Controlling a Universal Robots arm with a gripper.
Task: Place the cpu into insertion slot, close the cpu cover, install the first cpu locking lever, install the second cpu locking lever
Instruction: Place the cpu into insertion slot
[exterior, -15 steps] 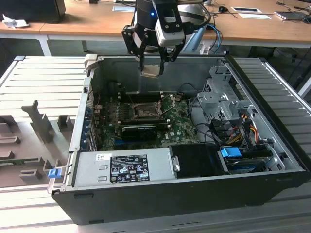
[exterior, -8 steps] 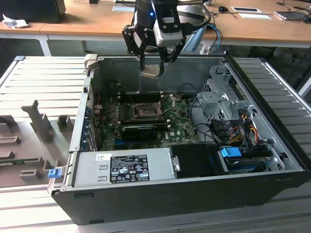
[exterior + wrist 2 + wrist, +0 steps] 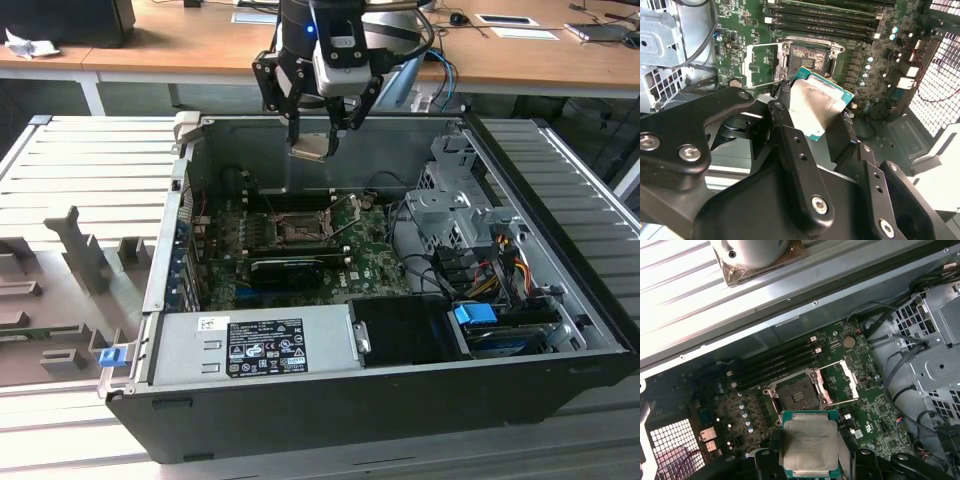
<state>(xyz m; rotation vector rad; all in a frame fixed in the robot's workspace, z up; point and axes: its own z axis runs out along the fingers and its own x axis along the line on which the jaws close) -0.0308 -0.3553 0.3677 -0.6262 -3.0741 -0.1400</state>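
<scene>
My gripper (image 3: 316,138) hangs over the open computer case, shut on the cpu (image 3: 309,148), a small flat square chip with a pale metal face. Both wrist views show the cpu (image 3: 819,102) (image 3: 808,442) pinched by its edges between the black fingers (image 3: 785,107), slightly tilted and well above the green board. The insertion slot (image 3: 297,229) (image 3: 809,55) (image 3: 797,393) lies bare below, with a dark pin-grid centre. The cpu cover (image 3: 761,65) (image 3: 848,381) is swung open beside the slot. Thin lever rods (image 3: 347,208) stand raised next to it.
Long black memory slots (image 3: 774,365) run along one side of the slot. A black ribbed card (image 3: 286,270) lies nearer the front. A grey power supply (image 3: 255,345) fills the case front, with a drive cage (image 3: 455,205) and cables on the exterior view's right. Grey fixtures (image 3: 75,255) stand left of the case.
</scene>
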